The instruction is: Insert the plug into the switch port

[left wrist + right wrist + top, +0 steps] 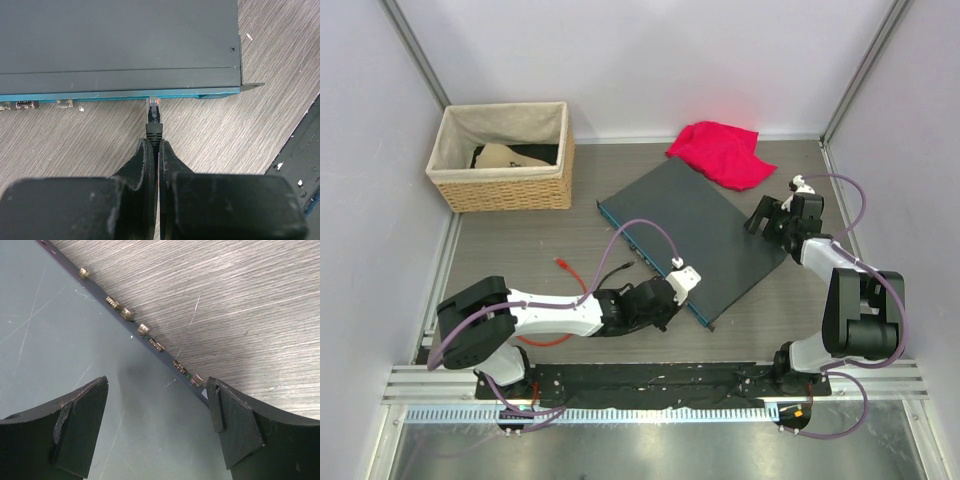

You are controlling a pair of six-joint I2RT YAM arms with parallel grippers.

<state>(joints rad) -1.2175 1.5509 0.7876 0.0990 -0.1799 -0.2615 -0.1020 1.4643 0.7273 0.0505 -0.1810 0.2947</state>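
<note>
The switch (705, 225) is a flat dark-grey box lying aslant mid-table, with its teal front face (650, 262) turned toward my left arm. My left gripper (665, 295) (154, 146) is shut on the black boot of the plug (154, 112), a clear connector with orange inside. The plug's tip meets the teal face (100, 95) near its right end; whether it sits inside a switch port I cannot tell. Other ports (25, 105) show further left. My right gripper (767, 215) (157, 400) stands open over the switch's top (75, 340) at its rear edge, holding nothing.
A woven basket (500, 160) stands at the back left, and a red cloth (720, 152) lies behind the switch. A red cable (560, 265) trails on the table by my left arm. Small connectors (150, 340) line the switch's rear edge. The black base plate (300, 160) lies along the table's front edge.
</note>
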